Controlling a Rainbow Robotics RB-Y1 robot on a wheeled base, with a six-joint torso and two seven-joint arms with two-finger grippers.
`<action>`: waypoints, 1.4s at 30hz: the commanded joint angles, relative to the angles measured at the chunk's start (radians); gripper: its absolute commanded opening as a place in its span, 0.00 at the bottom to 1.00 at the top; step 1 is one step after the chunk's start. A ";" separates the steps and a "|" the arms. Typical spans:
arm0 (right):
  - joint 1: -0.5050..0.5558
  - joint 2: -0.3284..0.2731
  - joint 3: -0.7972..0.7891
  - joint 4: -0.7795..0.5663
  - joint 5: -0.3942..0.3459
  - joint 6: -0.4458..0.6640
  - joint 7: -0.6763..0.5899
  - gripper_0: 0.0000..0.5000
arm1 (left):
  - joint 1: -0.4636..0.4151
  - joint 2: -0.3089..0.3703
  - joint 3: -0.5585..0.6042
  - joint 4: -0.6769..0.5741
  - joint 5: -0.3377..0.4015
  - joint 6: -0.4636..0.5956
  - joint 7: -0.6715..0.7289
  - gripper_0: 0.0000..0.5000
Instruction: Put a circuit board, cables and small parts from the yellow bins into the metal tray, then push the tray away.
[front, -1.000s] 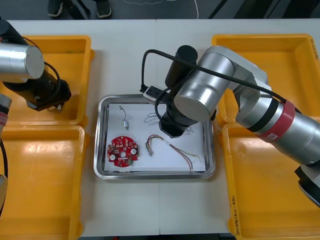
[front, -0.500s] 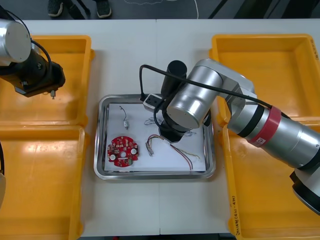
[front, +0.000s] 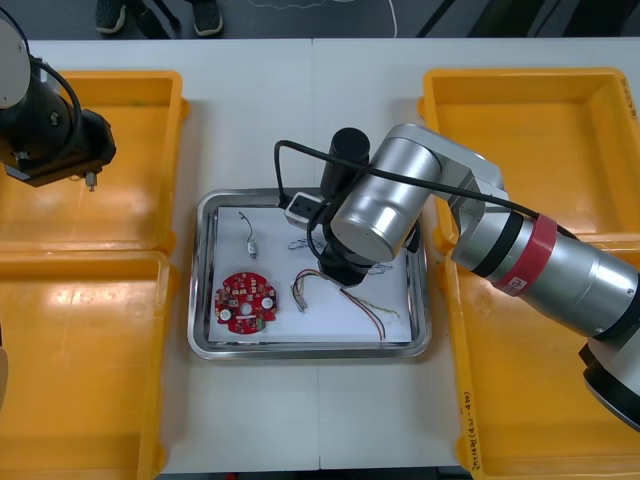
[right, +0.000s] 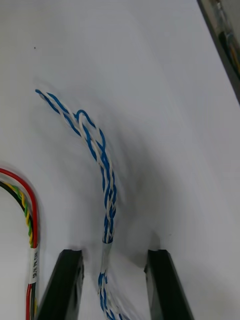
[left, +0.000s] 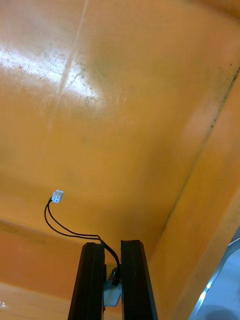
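Fingers (left: 92, 280) of left gripper (left: 112, 245) pinch black cable (left: 75, 234); right gripper (right: 115, 255) straddles blue-white cable (right: 103, 165)

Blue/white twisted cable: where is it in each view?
Front view: blue and white cable in the metal tray, mostly under the right arm.
Right wrist view: cable between fingers of the open right claw.
Left wrist view: left claw over a yellow bin, shut on a black cable.
Shared landmark: red and yellow cable beside it.

I've got the light table (front: 300, 110), w/ a seam running near-to-far thru its middle. Beyond its far edge there's dark floor (front: 330, 20) w/ a thin white cord (front: 393, 22) on it.
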 joint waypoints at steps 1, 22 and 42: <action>-0.069 0.016 0.008 -0.008 -0.014 0.005 0.023 0.96 | 0.010 0.040 0.039 -0.060 0.021 0.034 0.007 0.00; -0.109 -0.087 -0.209 -0.147 -0.267 0.226 0.006 0.99 | 0.008 0.060 0.070 -0.150 0.121 0.064 0.003 0.00; 0.156 -0.291 -0.435 -0.607 -0.383 0.407 -0.486 0.99 | -0.153 0.095 -0.203 -0.152 0.250 0.064 0.262 0.00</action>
